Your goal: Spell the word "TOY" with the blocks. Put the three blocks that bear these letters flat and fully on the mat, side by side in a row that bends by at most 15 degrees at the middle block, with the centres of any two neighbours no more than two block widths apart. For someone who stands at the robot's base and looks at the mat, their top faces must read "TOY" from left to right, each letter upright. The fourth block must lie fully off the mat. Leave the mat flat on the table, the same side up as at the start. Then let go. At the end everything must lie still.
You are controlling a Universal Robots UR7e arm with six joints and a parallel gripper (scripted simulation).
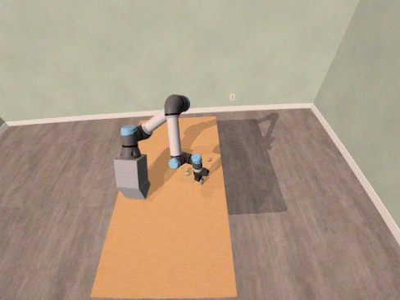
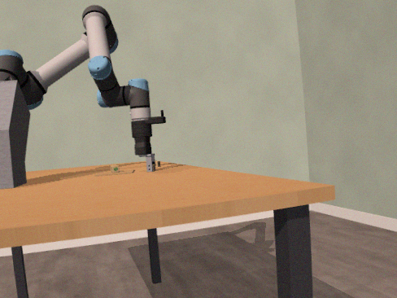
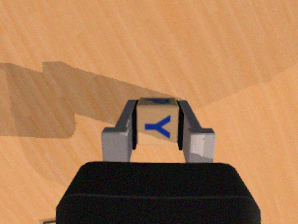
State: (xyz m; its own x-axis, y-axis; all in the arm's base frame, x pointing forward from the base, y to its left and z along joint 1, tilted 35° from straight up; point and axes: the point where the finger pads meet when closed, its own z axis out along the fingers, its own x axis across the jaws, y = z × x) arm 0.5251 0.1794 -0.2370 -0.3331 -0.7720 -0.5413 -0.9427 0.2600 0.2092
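Note:
In the wrist view my gripper (image 3: 157, 115) is shut on a pale block with a blue Y (image 3: 158, 125) on its top face; both fingers press its sides and it rests on the table. In the top and exterior views the gripper (image 1: 200, 179) (image 2: 150, 164) stands straight down at the table surface. A pale mat (image 1: 184, 174) lies just left of the gripper. Another block with a green mark (image 2: 115, 168) (image 1: 188, 171) lies on it. A small block (image 1: 210, 159) lies farther back on the table. Its letter is too small to read.
The robot's grey base pedestal (image 1: 131, 177) stands at the table's left side. The table's right edge (image 1: 223, 164) runs close to the gripper. A small dark thing (image 2: 159, 164) sits on the table just behind the gripper.

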